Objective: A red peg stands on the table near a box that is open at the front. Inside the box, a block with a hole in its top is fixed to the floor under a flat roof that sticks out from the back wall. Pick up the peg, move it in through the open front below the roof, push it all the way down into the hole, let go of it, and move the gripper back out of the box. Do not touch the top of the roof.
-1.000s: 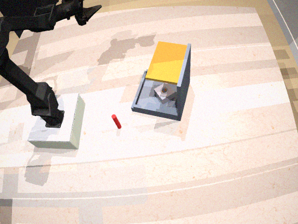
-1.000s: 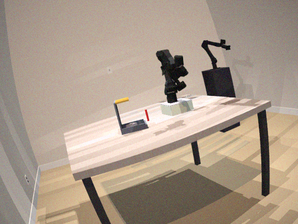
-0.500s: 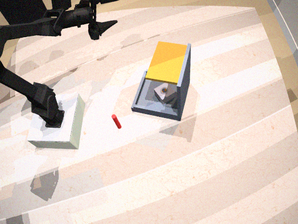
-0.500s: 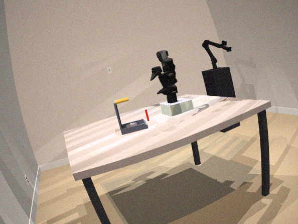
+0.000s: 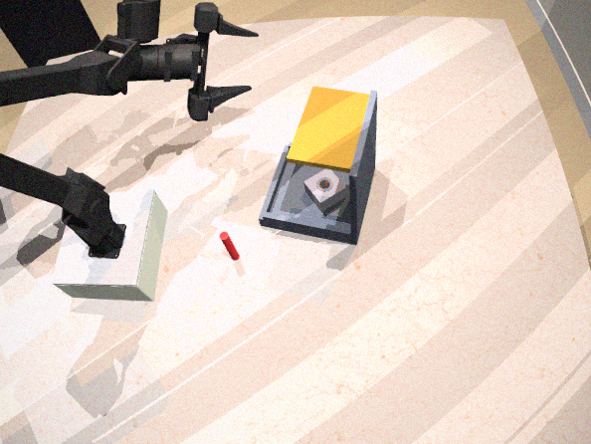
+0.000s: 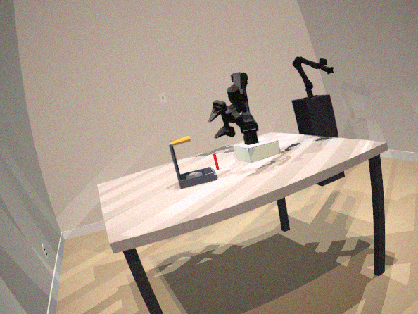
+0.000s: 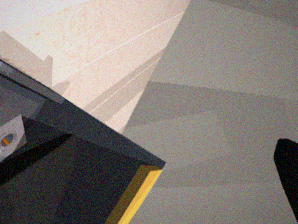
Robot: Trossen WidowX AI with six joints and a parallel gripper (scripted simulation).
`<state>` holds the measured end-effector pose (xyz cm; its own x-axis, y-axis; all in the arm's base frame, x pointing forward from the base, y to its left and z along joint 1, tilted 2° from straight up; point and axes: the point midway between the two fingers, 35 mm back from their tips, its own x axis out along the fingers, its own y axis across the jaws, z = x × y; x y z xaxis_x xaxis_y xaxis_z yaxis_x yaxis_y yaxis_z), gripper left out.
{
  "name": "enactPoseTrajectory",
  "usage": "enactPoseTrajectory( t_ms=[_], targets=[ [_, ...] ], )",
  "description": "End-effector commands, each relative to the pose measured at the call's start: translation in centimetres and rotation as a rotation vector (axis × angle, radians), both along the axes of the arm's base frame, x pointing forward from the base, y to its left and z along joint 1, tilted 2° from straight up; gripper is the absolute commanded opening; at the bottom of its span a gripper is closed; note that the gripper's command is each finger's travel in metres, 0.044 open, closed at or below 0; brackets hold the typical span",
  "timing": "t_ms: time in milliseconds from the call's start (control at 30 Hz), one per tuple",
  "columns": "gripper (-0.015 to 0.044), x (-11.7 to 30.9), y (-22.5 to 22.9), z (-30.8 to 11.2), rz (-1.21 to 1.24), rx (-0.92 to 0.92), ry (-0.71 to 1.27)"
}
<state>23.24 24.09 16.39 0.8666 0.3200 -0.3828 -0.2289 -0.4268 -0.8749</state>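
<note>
The red peg stands upright on the table between the arm's base and the box. The dark grey box has a yellow roof jutting from its tall back wall. The pale block sits on the box floor, with its hole visible from above. My gripper is wide open and empty, raised above the table, away from the peg. The wrist view shows one finger; the peg is not in it.
The arm stands on a pale green-white base block, beside the peg. The box's low front rim faces the peg side. A second arm stands on a black pedestal beyond the table.
</note>
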Motion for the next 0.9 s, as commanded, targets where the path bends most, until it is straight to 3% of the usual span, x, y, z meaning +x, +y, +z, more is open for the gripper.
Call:
enactPoseTrajectory(
  t_ms=[0, 867],
  targets=[
    [0.0440, 0.8, -2.2, -0.9, -0.005, -0.107, 0.003],
    [0.0440, 1.9, -14.8, -5.8, 0.004, -0.661, 0.117]
  ],
)
